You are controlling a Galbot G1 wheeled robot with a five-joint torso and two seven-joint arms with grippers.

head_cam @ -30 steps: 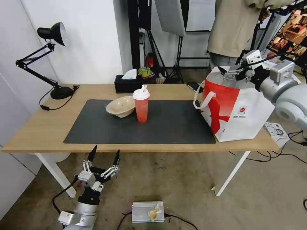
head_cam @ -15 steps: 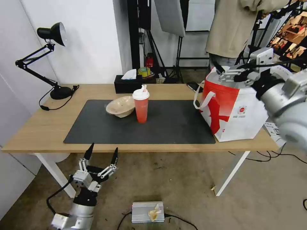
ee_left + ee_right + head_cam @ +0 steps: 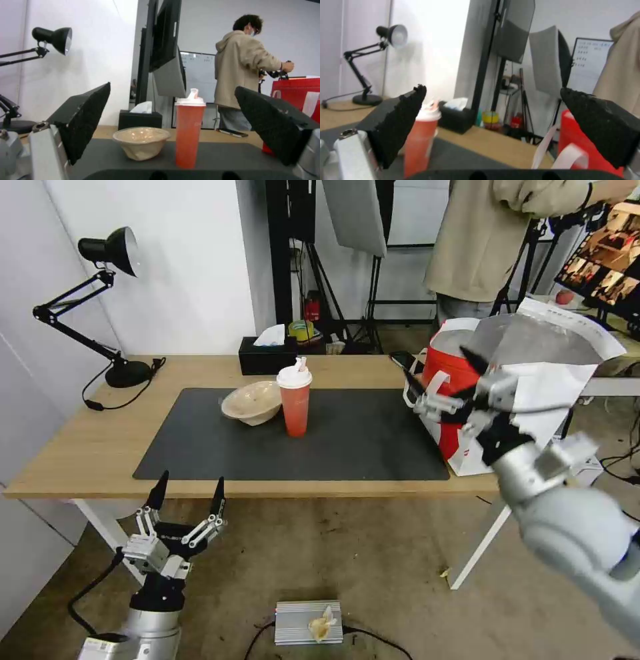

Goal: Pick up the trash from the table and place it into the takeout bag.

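On the dark mat of the table [image 3: 87, 447] stand two pieces of trash. One is a red cup with a white lid [image 3: 295, 400] [image 3: 189, 132] [image 3: 420, 142]; the other is a shallow beige bowl [image 3: 252, 402] [image 3: 141, 141] just left of it. The takeout bag [image 3: 563, 380] [image 3: 293, 92] [image 3: 576, 135] sits at the table's right end, its foil-lined flap raised. My right gripper [image 3: 440, 370] [image 3: 492, 88] hangs open and empty at the bag's left side, by the strap handles. My left gripper [image 3: 191, 488] [image 3: 172, 87] is open and empty below the table's front edge, facing the cup and bowl.
A black tissue box [image 3: 267, 357] stands behind the cup, and a phone [image 3: 403, 359] lies near the bag. A black desk lamp [image 3: 107, 313] occupies the table's far left corner. A silver box [image 3: 309, 621] lies on the floor. A person stands behind the bag.
My right arm has swung from above the bag's top down to its left front side. The bag's flap now stands up. My left gripper has risen and moved slightly to the left.
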